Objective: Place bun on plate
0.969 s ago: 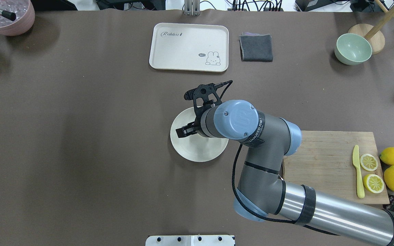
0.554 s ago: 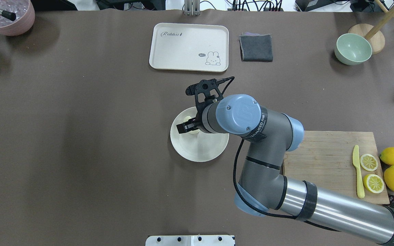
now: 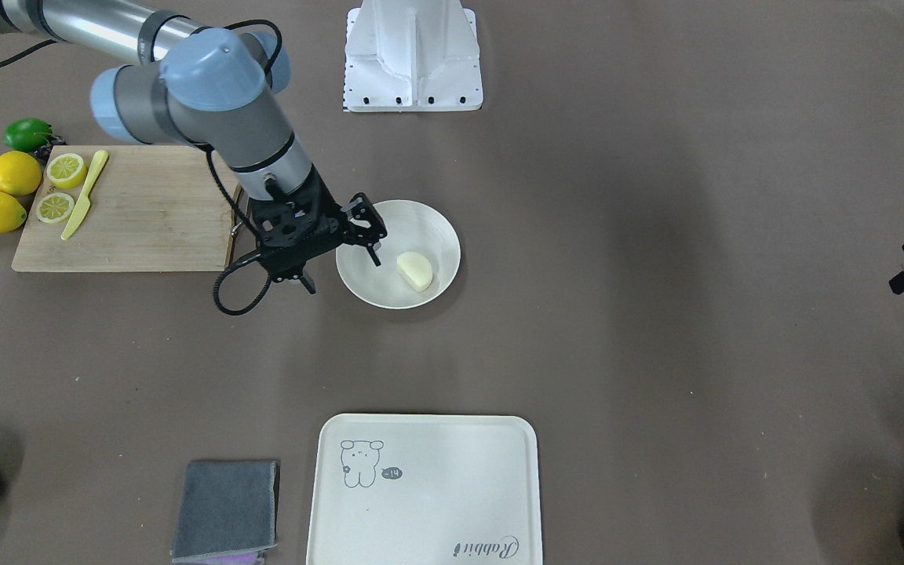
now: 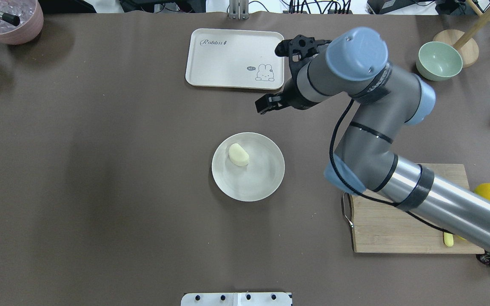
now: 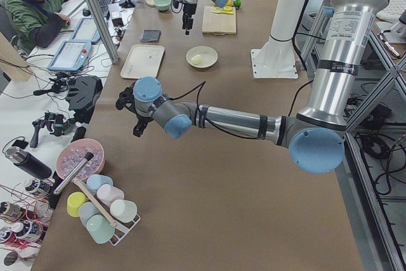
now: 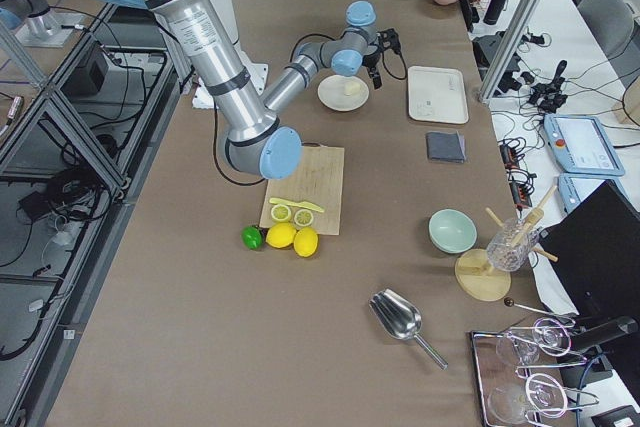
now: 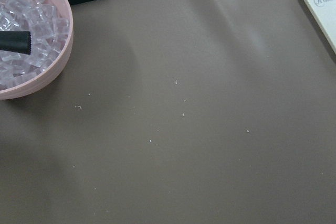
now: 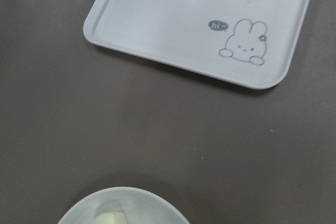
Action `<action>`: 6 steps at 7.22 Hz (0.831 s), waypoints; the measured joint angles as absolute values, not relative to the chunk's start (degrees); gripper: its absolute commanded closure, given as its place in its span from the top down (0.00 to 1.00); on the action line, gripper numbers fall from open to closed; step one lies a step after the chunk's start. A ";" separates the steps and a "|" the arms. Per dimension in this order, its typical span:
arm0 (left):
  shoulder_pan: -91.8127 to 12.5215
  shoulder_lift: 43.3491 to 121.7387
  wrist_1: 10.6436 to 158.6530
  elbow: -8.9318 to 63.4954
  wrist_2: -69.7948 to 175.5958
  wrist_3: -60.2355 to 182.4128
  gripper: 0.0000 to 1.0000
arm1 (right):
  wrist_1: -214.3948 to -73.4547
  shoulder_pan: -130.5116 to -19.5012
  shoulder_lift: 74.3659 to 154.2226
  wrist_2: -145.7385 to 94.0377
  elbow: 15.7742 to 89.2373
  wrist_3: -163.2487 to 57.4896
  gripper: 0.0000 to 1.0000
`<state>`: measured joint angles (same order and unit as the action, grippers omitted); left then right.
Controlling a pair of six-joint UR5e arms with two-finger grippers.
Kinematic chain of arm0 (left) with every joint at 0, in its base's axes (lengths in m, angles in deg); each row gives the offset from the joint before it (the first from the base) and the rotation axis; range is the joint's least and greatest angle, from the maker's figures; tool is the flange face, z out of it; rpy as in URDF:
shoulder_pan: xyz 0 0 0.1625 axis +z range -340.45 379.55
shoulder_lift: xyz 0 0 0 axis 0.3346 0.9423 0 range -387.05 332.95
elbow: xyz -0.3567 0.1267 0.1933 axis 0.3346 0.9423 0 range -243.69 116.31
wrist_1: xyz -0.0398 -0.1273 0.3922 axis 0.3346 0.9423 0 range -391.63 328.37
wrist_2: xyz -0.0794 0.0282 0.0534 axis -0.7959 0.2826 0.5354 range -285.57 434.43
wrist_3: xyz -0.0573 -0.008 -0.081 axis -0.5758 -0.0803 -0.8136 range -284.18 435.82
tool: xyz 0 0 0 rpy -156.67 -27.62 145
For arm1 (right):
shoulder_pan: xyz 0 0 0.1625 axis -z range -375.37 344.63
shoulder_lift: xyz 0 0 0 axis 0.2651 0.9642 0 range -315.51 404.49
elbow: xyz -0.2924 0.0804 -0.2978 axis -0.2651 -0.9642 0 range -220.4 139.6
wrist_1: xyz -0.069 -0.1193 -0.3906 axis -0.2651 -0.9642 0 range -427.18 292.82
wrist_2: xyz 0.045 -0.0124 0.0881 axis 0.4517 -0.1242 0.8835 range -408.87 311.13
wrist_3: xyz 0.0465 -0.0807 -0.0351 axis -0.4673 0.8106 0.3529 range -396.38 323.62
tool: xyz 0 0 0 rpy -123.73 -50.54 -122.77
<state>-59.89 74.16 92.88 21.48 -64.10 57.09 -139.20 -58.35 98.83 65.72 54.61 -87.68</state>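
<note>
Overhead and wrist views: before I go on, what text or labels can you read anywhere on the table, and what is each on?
"Rabbit": script lettering in a corner of the tray.
"hi~": in the speech bubble beside the rabbit drawing on that tray.
Black band on the robot arm: print too blurred to read.
Plate and bun: no text.

Dull all over, the brown sheet-covered bench, matt and faintly creased. The round off-white plate carries a smooth, soft sheen; the pale cream bun looks smooth and matt. Grain shows on the pale wooden cutting board. Fuzzy folded grey cloth. The silver metal arm tube gleams.
</note>
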 measured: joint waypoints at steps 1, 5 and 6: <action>-60.91 73.91 92.91 20.23 -62.46 56.12 0.98 | -141.80 -62.92 99.22 70.36 55.23 -85.50 1.00; -66.45 74.40 90.90 14.38 -58.74 48.93 0.98 | -150.89 -78.05 104.44 79.92 57.41 -70.07 1.00; -67.32 75.21 86.68 14.15 -59.30 48.58 0.98 | -151.70 -81.28 107.23 81.34 57.44 -65.60 1.00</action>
<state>-67.32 75.21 86.68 14.15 -59.30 48.58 -151.70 -81.28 107.23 81.34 57.44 -65.60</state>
